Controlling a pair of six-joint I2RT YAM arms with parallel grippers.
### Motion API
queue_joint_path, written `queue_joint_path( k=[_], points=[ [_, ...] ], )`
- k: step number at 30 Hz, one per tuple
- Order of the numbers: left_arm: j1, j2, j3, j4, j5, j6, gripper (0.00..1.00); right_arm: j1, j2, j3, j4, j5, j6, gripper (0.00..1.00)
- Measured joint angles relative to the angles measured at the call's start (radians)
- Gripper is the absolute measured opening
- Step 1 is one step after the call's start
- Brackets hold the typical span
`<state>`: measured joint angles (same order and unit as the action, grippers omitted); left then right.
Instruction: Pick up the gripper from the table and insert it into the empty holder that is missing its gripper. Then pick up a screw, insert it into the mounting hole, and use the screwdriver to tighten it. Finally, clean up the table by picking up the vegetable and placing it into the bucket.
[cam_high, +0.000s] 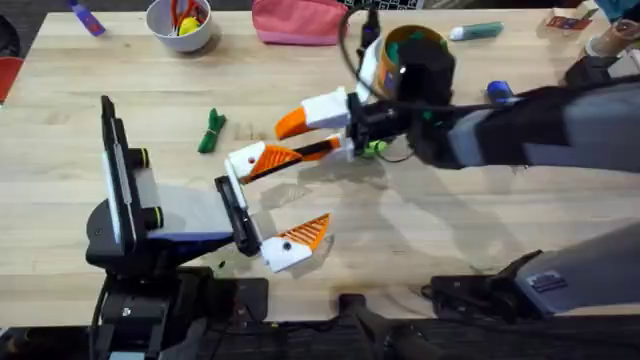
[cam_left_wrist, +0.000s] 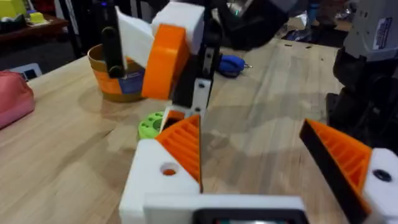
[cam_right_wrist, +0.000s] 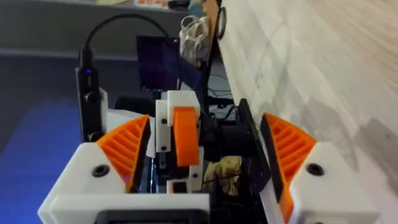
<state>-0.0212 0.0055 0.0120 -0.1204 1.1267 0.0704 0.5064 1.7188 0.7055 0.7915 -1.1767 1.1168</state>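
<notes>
While untouched, dark green vegetable flares leafy.

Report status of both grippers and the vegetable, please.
Left gripper open. Right gripper open, facing it. Vegetable lying on table, not in bucket. Nothing blocks it.

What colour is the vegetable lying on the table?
Dark green; the vegetable shows best in the overhead view.

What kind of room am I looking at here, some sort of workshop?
Most likely a robotics lab bench. Two robot arms with white-and-orange grippers work over a pale wooden table, and practice props lie about: a dark green toy vegetable, a brown-orange tub with a blue band and a white bowl.
</notes>
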Motion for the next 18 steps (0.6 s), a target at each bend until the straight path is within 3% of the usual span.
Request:
queue_joint_path(
  k=[4,10,18],
  points=[
    [0.000,0.000,0.000,0.000,0.000,0.000,0.986,-0.056,-0.140,0.029,-0.373,0.037,-0.158,0.966],
    [0.000,0.000,0.000,0.000,0.003,0.000,0.987,-0.129,-0.328,0.189,-0.994,0.196,-0.458,0.966],
    [0.000,0.000,0.000,0.000,0.003,0.000,0.985,-0.165,-0.403,0.458,-1.552,0.504,-0.739,0.968]
  ],
)
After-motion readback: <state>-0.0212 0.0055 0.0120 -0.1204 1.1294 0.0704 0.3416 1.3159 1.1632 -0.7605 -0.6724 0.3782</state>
